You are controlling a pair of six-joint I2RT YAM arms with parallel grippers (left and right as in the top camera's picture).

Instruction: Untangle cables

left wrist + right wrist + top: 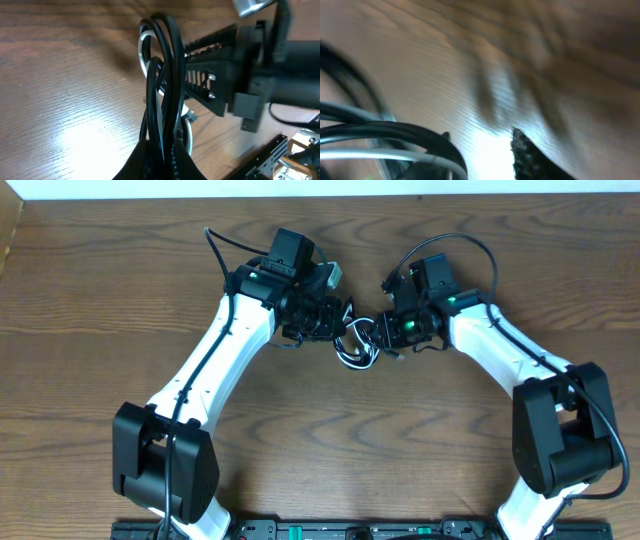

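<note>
The cables [355,345] are a small tangle of black and white loops held above the wooden table, between my two grippers. My left gripper [334,321] is shut on them. In the left wrist view its jaws [167,152] pinch black loops [167,75] that stand upright, with a white cable [142,46] behind them. My right gripper [386,333] is at the tangle's right side. In the right wrist view its fingers [480,145] are apart with bare table between them. Black and white strands [395,135] run across its left finger.
The wooden table [100,300] extends on all sides. Its far edge meets a white wall strip [300,188]. Thick black arm wires [470,245] arch above the right wrist. The right arm's black gripper body [225,85] sits close behind the loops in the left wrist view.
</note>
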